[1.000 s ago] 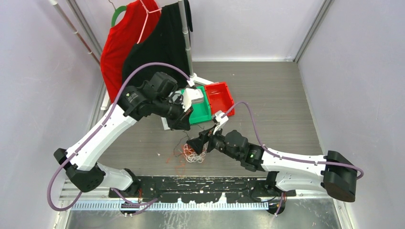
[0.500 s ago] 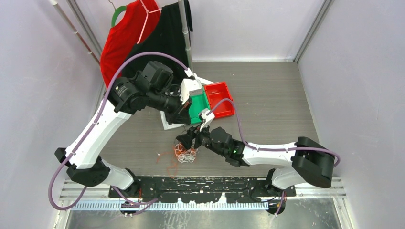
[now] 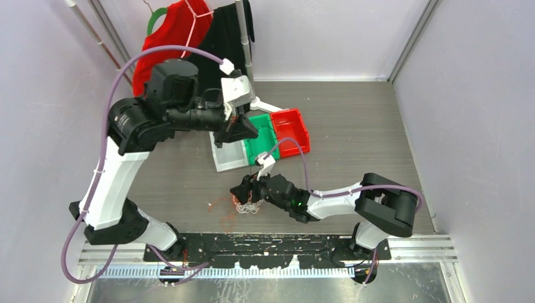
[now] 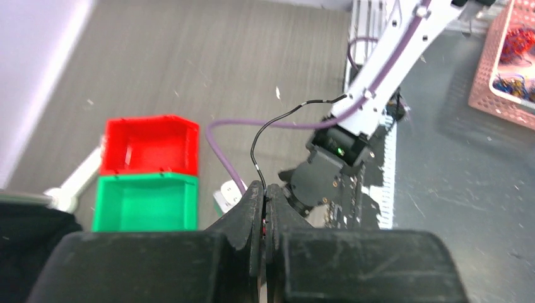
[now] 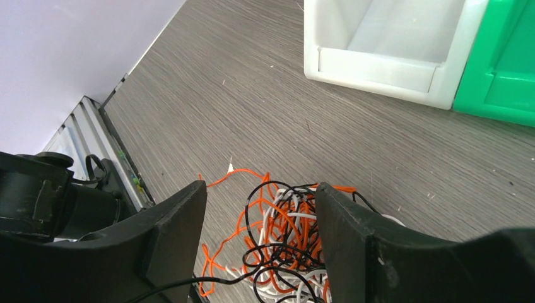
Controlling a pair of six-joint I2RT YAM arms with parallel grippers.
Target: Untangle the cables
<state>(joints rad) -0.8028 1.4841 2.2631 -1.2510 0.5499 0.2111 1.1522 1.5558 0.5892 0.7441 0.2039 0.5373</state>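
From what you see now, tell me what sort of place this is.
Likely a robot test cell: plain walls enclose a table, two arms bolted at its edge, with tangled cables and coloured bins.

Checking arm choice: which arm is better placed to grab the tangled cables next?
Right. The right gripper, open, hangs over the cables, a finger either side; the left gripper is shut, up by the bins.

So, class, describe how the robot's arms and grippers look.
The left arm and right arm have white links and bulky black joints, with a lilac cable looping along each. The left gripper and right gripper are chunky and matte black. A small green light glows near the right wrist.
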